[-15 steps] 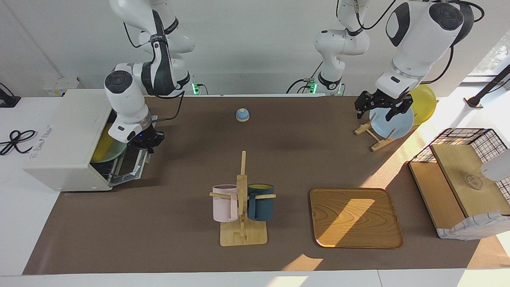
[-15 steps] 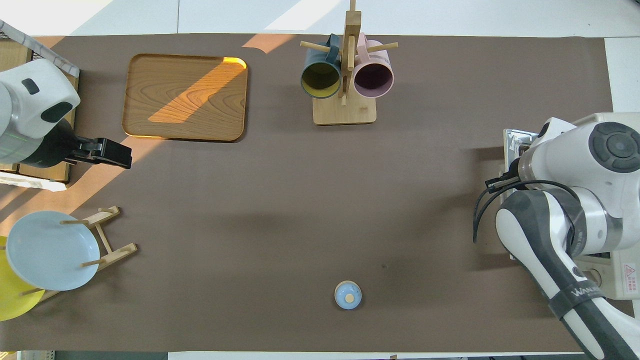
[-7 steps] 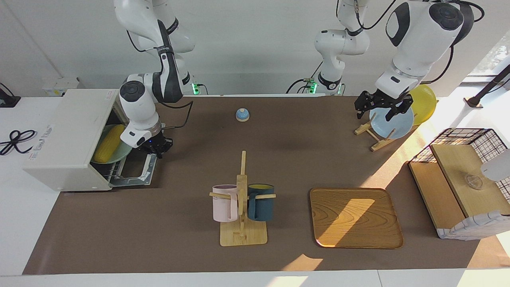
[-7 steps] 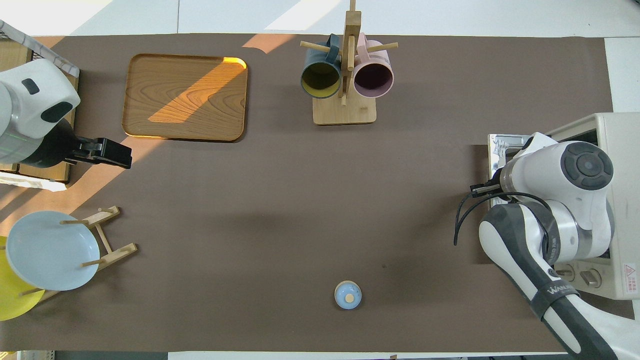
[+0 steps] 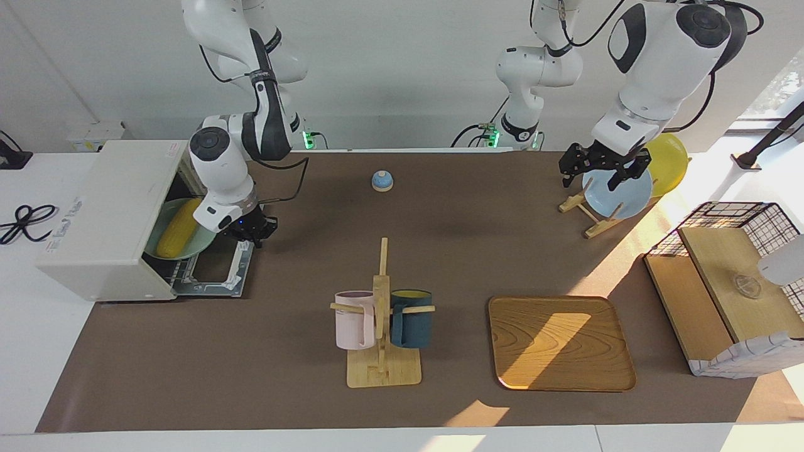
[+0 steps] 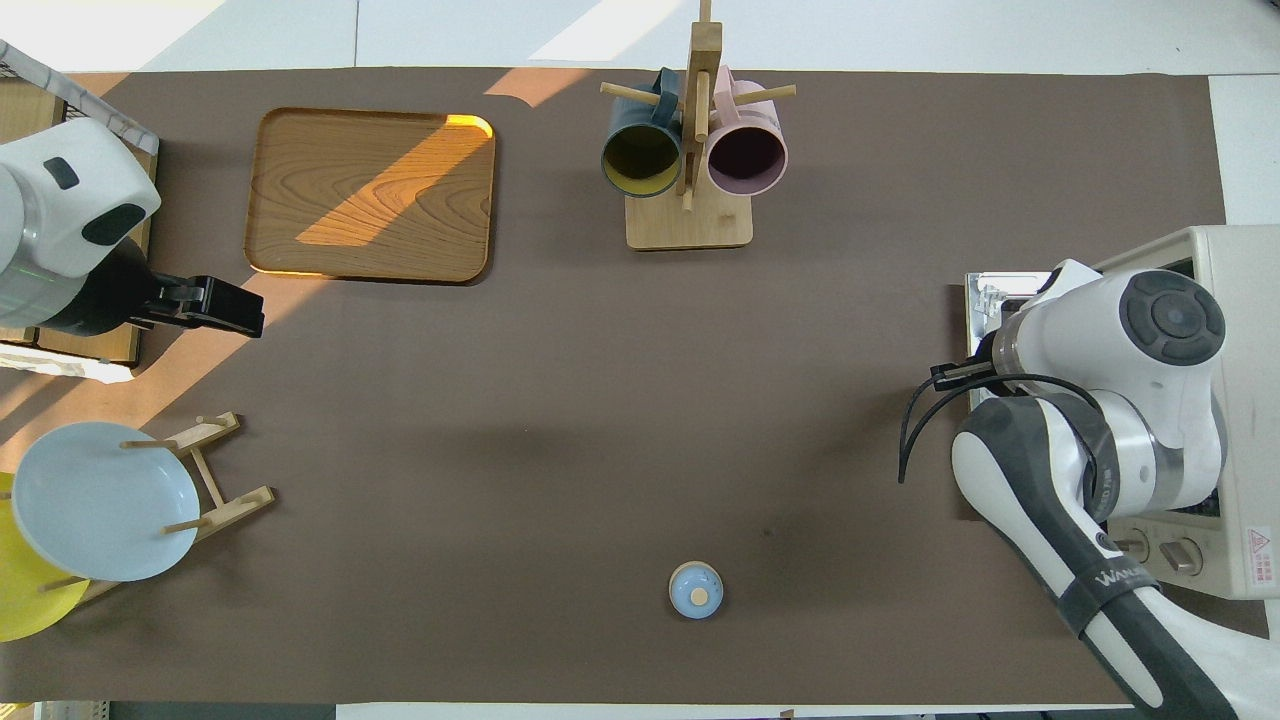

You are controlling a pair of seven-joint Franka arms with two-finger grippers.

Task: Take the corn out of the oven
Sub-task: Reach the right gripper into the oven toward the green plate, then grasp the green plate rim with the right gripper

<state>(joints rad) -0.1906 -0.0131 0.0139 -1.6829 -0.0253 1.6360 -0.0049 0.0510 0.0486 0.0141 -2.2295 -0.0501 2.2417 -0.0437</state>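
Corn (image 5: 178, 228): we are seeing one yellow cob lying on a pale green plate (image 5: 200, 245) inside the oven (image 5: 107, 220), at the right arm's end of the table.
Oven door (image 5: 220, 276): we are finding it folded down flat, so the mouth is standing open.
Right gripper (image 5: 249, 232): we are reading its fingertips as pressed together and holding nothing, hanging over the middle of the door's outer edge, short of the plate.
Left gripper (image 5: 602, 164): we are seeing it spread wide and empty, waiting over the table between the tray and the plate rack.
Risk, grip: we are judging that shut fingers cannot take a cob; they need to part before going in.
Risk, rolling: we are expecting the smooth, tapered cob to slip or roll off the plate if pinched near an end (a hold across the middle looks safer).
Risk, collision: we are worrying that the wrist may knock the door or the oven's top edge, since the opening looks low.
Risk, plate: we are guessing a sideways drag could pull the green plate out along with the cob.
Count, arms: we are counting two.
Count, plates: three (green, blue, and a yellow one (image 5: 671, 160)).
Count, mugs: two, one pink (image 5: 355, 320) and one dark blue (image 5: 411, 317), on one wooden stand (image 5: 383, 370).
Count, others: one wooden tray (image 5: 559, 342), one small blue bell (image 5: 382, 181), one wire basket (image 5: 738, 295).
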